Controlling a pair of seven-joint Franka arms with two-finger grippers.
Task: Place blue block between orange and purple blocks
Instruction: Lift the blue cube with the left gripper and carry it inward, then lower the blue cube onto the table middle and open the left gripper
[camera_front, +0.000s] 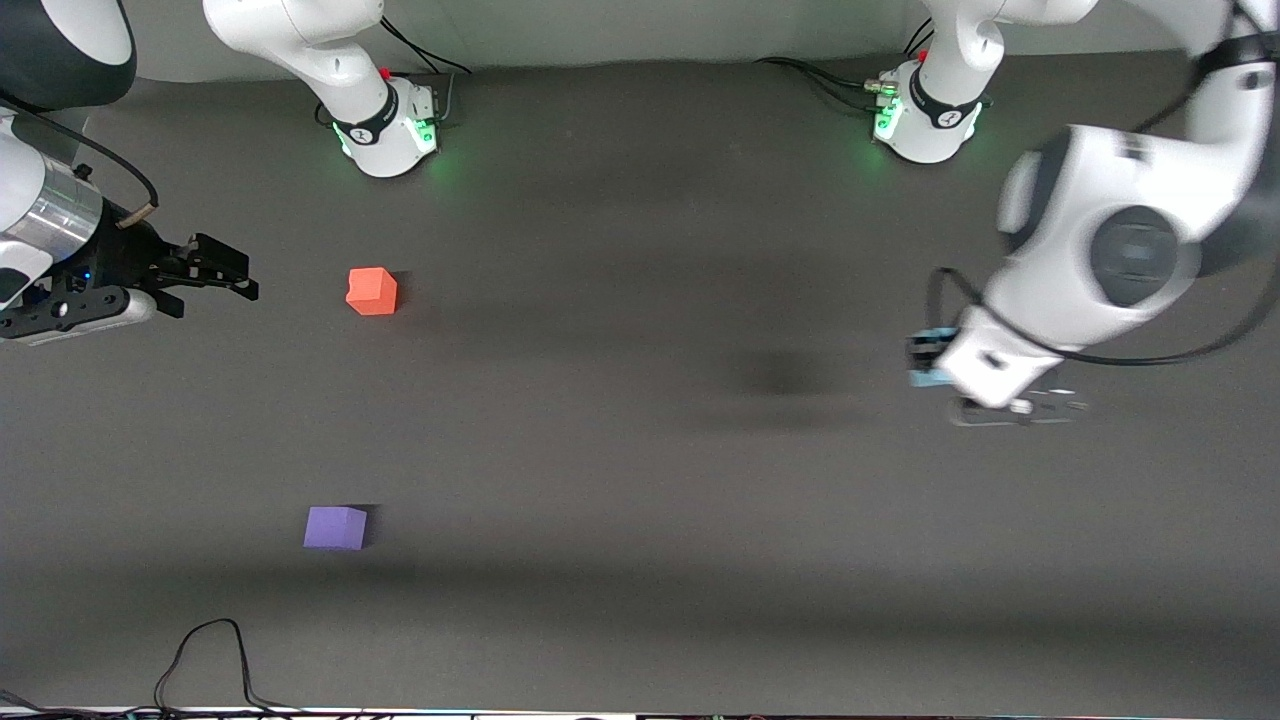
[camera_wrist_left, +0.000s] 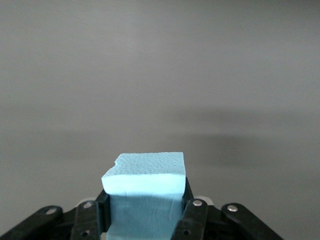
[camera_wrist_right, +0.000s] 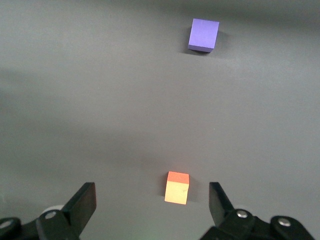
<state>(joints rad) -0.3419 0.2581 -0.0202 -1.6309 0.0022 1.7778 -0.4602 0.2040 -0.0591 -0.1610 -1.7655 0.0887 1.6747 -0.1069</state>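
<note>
Blue block (camera_wrist_left: 145, 187) clamped in left gripper (camera_front: 932, 362), frame's right | right gripper (camera_front: 215, 270) spread, waiting | raised beside orange block (camera_front: 371, 291)

Left gripper (camera_front: 925, 362) was up over table's left-arm end, wrist bent, fingers (camera_wrist_left: 192, 212) clamped on blue block (camera_wrist_left: 145, 192). Right gripper (camera_front: 215, 270) waited beside orange block (camera_front: 372, 291), toward right arm's end, fingers (camera_wrist_right: 82, 202) spread wide, holding nothing.
</note>
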